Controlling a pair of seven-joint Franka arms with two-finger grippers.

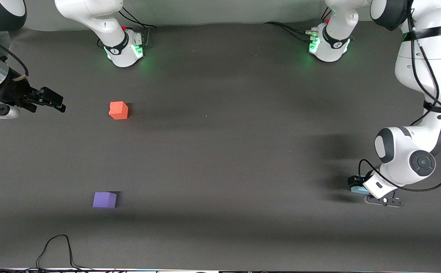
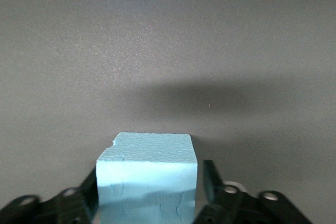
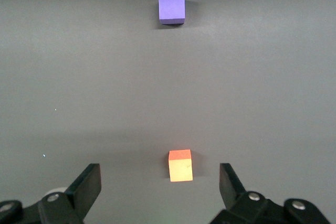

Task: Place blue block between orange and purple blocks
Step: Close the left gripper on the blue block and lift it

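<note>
So my left gripper [image 2: 149, 195] is down at the table [image 1: 220, 159] at the left arm's end, and it's got the blue block [image 2: 147, 177] sitting right between its fingers [image 2: 84, 198]. In the left wrist view one finger is pressed up against one face of the cube, while the other finger looks like it has a thin sliver of gap beside the other face, so I honestly can't tell whether I'm properly clamped on it or just about there. The block looks like it's resting on the dark mat, flat and square, with a small nick on one top corner. From the front view you can only see a bit of blue [image 1: 358, 188] poking out from under my left wrist. My right gripper [image 3: 160, 182] is hanging in the air at the right arm's end of the table, fingers spread wide with nothing in them, just waiting. Its wrist view looks down on the orange block [image 3: 180, 165], which shows between the two open fingers but well below them on the mat. The purple block [image 3: 171, 7] is well apart from the orange one and nearer to the front camera, both toward the right arm's end of the table. In the front view the orange block [image 1: 118, 110] and purple block [image 1: 104, 200] line up roughly one above the other, with bare mat between them. Blue is well apart from both.
</note>
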